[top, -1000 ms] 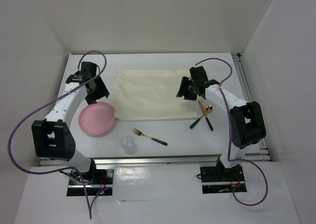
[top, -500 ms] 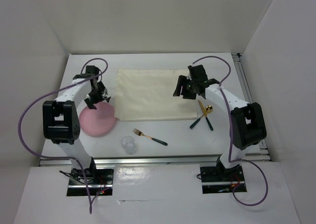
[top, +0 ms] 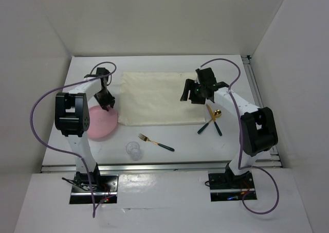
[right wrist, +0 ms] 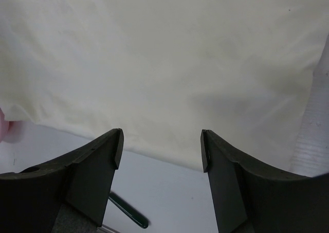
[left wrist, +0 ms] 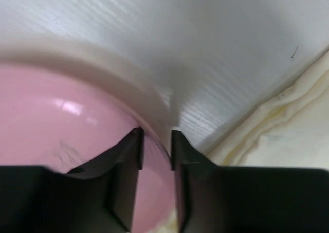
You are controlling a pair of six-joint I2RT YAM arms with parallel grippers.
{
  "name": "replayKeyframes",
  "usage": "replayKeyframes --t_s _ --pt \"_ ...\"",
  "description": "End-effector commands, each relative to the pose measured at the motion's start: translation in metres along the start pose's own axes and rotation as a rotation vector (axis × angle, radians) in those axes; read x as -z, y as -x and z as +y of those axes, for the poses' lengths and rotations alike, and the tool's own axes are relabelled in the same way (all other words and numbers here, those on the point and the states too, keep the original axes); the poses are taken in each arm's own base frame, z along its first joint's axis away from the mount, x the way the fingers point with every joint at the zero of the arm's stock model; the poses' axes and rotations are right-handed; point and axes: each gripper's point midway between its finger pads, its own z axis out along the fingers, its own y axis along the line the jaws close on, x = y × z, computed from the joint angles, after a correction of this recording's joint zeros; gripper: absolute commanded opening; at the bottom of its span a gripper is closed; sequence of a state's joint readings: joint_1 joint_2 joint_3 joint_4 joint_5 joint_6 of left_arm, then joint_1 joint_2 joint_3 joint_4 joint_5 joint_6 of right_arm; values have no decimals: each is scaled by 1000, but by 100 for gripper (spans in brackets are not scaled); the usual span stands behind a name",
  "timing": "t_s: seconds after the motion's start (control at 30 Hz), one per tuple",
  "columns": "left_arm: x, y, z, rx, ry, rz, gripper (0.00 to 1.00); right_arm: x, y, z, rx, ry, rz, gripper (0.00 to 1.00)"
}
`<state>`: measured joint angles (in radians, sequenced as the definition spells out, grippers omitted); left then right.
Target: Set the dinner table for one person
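You are early in the job, by the look of it: the cream cloth placemat [top: 154,96] lies flat in the upper middle of the overhead view on the big matte-white dinner table [top: 205,150], but nothing sits on it yet. The round pink plate [top: 97,127] rests at the left, its edge just touching the placemat's lower left corner. The gold fork with a dark green handle [top: 156,142] and the small clear glass [top: 133,150] wait below the cloth, and two crossed gold, dark-handled utensils [top: 211,122] lie at its lower right. All of these have yet to be placed. Your left gripper [top: 107,102] is down at the plate's upper right rim; in its wrist view the jaws straddle that rim with only a narrow gap, so they seem to be pinching it. Your right gripper [top: 193,93] hovers above the right part of the placemat, jaws spread wide and holding nothing.
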<state>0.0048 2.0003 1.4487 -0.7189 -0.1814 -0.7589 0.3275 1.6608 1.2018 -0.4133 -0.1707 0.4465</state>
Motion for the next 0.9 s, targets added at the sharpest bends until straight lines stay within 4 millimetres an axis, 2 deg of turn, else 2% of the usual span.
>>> replayKeyframes --t_s 0.0,0.03,0.07,0.13,0.2,0.3,0.37,0.43,0.47,0.53,0.57,0.6,0.63,0.67,0.73,0.77,0.8,0.83,0.87 --pt "9 8 2 16 21 -35 34 20 18 13 32 24 -61 73" --pt "13 8 5 16 33 -38 28 23 17 13 32 24 -61 73" --pt "22 12 10 18 48 -65 13 23 18 12 32 14 -67 73" --pt "38 21 15 11 69 -93 0 24 23 12 33 8 -80 73" --pt "57 35 24 7 92 -146 0 24 23 11 32 0 -84 73" --pt "85 49 24 -14 75 -204 0 24 27 13 33 1 -85 73" --pt "112 58 12 -34 2 -252 0 24 26 10 31 -11 -81 73" --pt "130 57 -5 -96 -66 -270 0 27 27 12 32 -7 -89 73" --pt "147 56 -22 -134 -126 -293 0 25 24 7 30 -22 -85 73" --pt "166 44 -45 -207 -200 -283 0 28 27 7 20 -28 -99 73" --pt "166 30 -65 -260 -214 -266 0 28 27 7 20 -28 -99 73" --pt "180 31 -81 -290 -246 -291 0 27 27 1 3 -46 -100 73" --pt "184 24 -94 -318 -266 -280 0 30 28 2 4 -42 -108 75" --pt "188 8 -109 -368 -276 -262 0 34 31 -2 -15 -60 -119 78" --pt "194 2 -143 -408 -329 -266 0 36 29 -9 -36 -92 -126 78" --pt "197 -11 -161 -447 -353 -267 0 39 32 -9 -45 -99 -141 79" --pt "210 -11 -176 -445 -388 -288 0 43 30 -19 -54 -126 -151 79" --pt "196 -18 -191 -455 -388 -262 0 45 28 -20 -77 -132 -157 79" --pt "196 -31 -204 -484 -409 -247 0 54 31 -24 -85 -138 -183 79"
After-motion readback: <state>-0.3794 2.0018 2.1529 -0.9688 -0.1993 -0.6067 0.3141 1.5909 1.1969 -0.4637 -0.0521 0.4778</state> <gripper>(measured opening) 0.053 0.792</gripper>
